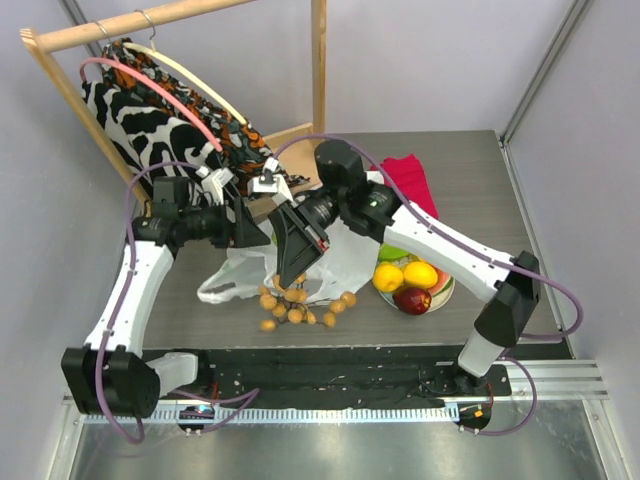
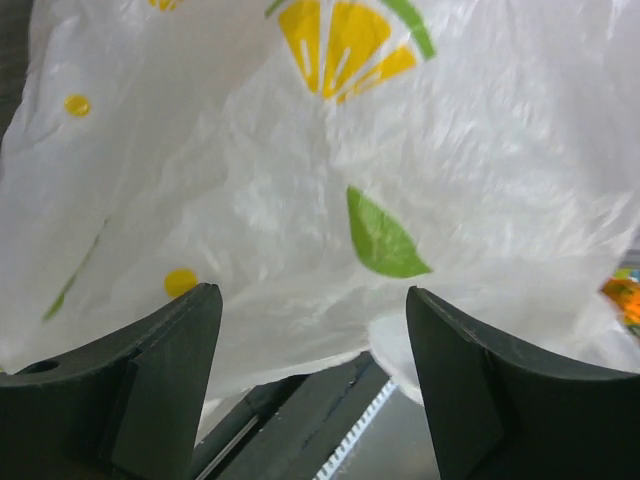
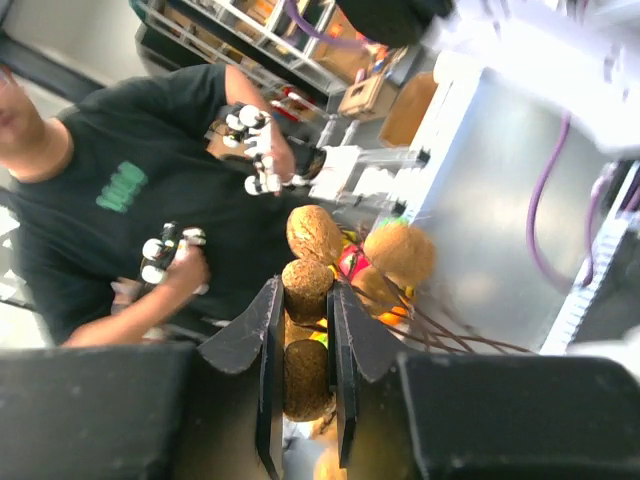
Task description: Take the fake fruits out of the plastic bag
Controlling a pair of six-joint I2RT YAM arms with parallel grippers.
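The white plastic bag [image 1: 236,276] printed with citrus slices lies crumpled on the table's near middle and fills the left wrist view [image 2: 300,180]. My right gripper [image 1: 291,279] is shut on the brownish grape-like cluster [image 1: 296,306] and holds it hanging above the bag's near edge. In the right wrist view its jaws [image 3: 303,295] clamp two balls of the cluster [image 3: 315,232]. My left gripper [image 1: 252,230] is open just behind the bag, and its fingers [image 2: 190,340] stand wide apart with nothing between them. Two yellow lemons [image 1: 420,273], a dark red apple [image 1: 412,299] and a green piece [image 1: 393,252] lie on a plate [image 1: 444,296].
A folded red cloth [image 1: 411,178] lies behind the right arm. A wooden clothes rack [image 1: 320,60] with patterned garments [image 1: 140,125] stands at the back left. The table's black front edge [image 1: 330,350] runs just below the cluster.
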